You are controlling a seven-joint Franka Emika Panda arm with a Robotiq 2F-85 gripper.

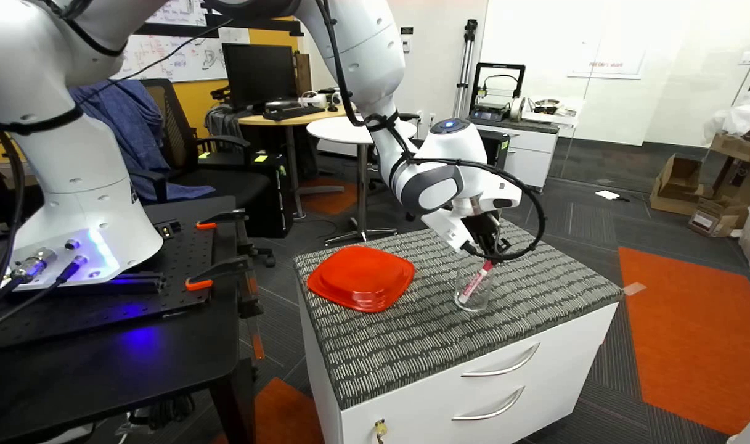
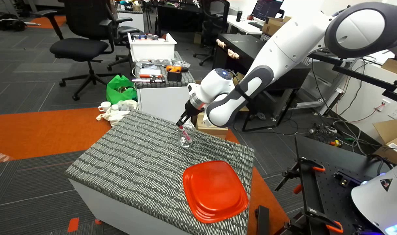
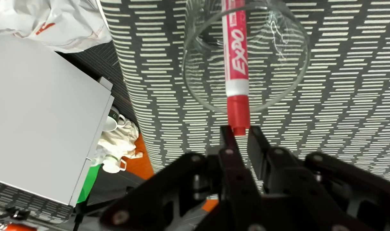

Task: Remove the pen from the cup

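Note:
The pen [image 1: 475,283] is a red and white marker with a red cap. It stands tilted, cap end up, in the clear cup [image 1: 484,297], its lower part inside and its cap above the rim. Both also show in an exterior view, the pen [image 2: 185,133] and the cup [image 2: 182,143]. In the wrist view the pen [image 3: 237,57] crosses the cup's round rim [image 3: 306,64]; its lower end is cut off by the frame. My gripper [image 3: 239,130] has its fingertips closed on both sides of the cap's end. The gripper also shows in both exterior views [image 1: 491,259] [image 2: 180,124].
An orange-red dish [image 1: 361,277] lies on the patterned cabinet top [image 1: 405,351] beside the cup, towards the robot base. Another cabinet with a white box [image 2: 152,49] and an orange drill [image 2: 176,69] stands beyond. A cable [image 1: 540,216] loops beside the gripper.

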